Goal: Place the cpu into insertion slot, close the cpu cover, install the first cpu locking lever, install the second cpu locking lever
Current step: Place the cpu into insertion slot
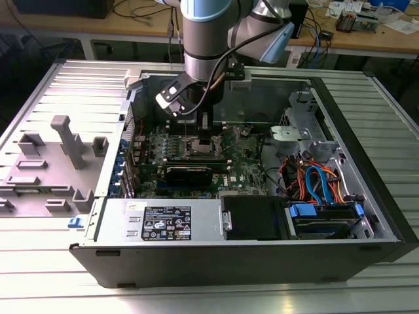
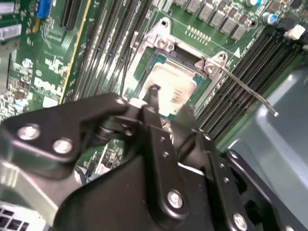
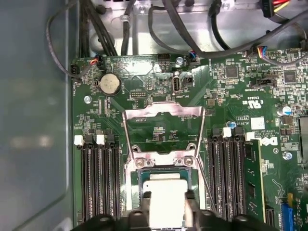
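Observation:
The cpu [image 3: 166, 192] [image 2: 173, 86], a silver-grey square, lies in the insertion slot [image 3: 163, 166] [image 2: 161, 44] on the green board. My gripper [image 3: 167, 198] [image 2: 169, 103] [image 1: 205, 136] is straight over it, one black finger [image 3: 146, 201] at each of two opposite edges, and is closing on the chip. The cpu cover [image 3: 163, 110], a shiny metal frame, stands swung open behind the slot. A thin locking lever [image 2: 250, 94] sticks out raised beside the socket, and another rod [image 3: 126, 139] runs along the cover's side.
Black memory slots [image 3: 98, 183] [image 3: 228, 178] flank the socket on both sides. Cable bundles [image 3: 96, 24] hang along the case wall behind the board. In the exterior view the open case holds a power supply [image 1: 163, 222], a drive bay [image 1: 321, 216] and orange and blue cables [image 1: 314, 180].

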Action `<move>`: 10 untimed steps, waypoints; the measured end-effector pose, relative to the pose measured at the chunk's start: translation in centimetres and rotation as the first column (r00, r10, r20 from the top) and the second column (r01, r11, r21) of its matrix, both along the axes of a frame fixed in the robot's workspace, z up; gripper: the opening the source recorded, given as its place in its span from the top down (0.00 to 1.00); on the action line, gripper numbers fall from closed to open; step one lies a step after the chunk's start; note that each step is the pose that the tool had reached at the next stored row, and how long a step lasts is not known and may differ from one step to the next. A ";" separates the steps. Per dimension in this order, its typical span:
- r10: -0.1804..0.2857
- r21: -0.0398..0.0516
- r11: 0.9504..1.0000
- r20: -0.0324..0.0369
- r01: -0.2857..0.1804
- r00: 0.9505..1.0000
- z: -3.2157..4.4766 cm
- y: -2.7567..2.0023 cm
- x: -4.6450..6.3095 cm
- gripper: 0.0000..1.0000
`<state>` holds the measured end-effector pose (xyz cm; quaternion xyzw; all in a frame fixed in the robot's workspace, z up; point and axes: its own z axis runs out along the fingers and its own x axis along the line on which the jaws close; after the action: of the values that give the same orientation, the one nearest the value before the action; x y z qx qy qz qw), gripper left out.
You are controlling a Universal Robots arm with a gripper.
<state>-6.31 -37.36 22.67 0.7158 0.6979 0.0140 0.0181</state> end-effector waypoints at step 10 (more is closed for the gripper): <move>0.014 0.000 1.000 0.000 -0.014 1.000 0.01 0.00 0.0 0.89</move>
<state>-6.32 -37.36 22.68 0.7109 0.7030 0.0141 0.0180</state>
